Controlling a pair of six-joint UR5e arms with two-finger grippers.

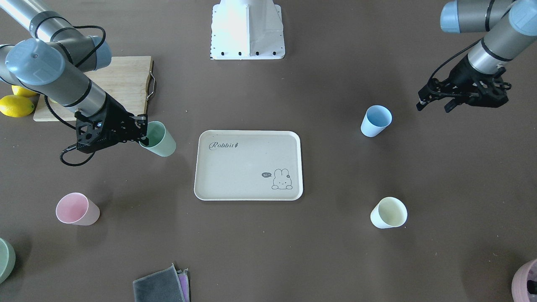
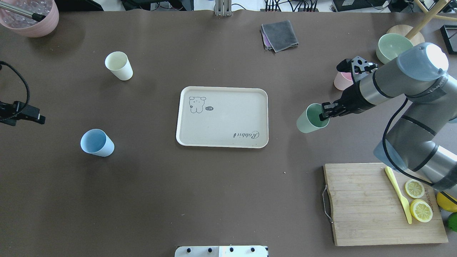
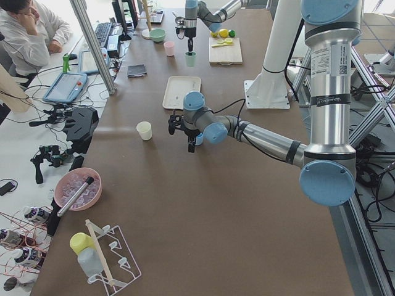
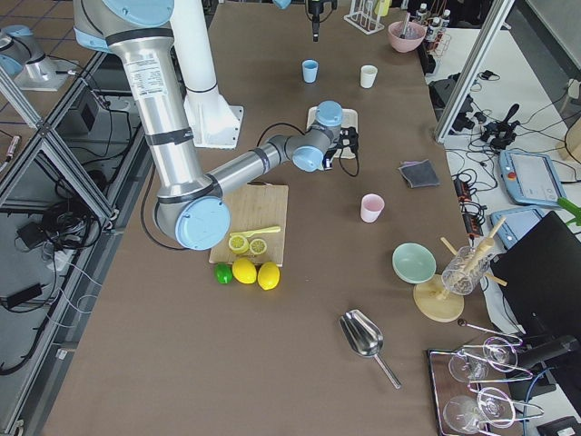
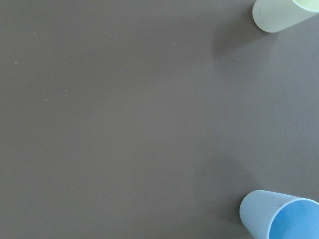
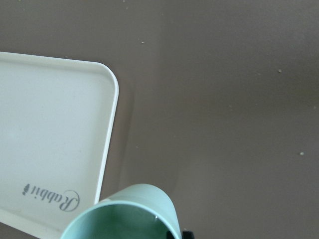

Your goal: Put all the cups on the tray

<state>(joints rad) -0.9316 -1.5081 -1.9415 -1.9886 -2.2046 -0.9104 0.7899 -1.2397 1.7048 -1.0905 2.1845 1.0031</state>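
Note:
The beige Rabbit tray [image 1: 243, 167] lies bare at the table's middle. My right gripper [image 2: 325, 113] is shut on the rim of the green cup [image 2: 309, 119], one finger inside it, just beside the tray's short edge; the right wrist view shows the cup [image 6: 124, 214] next to the tray corner [image 6: 50, 124]. The pink cup [image 2: 342, 81] stands behind that arm. My left gripper [image 1: 434, 107] is open and empty, apart from the blue cup [image 1: 376, 121]. The cream cup [image 1: 389, 212] stands further out. The left wrist view shows the blue cup [image 5: 279, 216] and the cream cup [image 5: 279, 15].
A wooden cutting board [image 2: 367, 207] with lemon slices and a yellow knife lies under my right arm, whole lemons [image 1: 14, 105] beside it. A sage bowl [image 2: 394, 46], a mauve pot [image 2: 30, 18] and a grey cloth [image 2: 280, 34] sit along the far edge.

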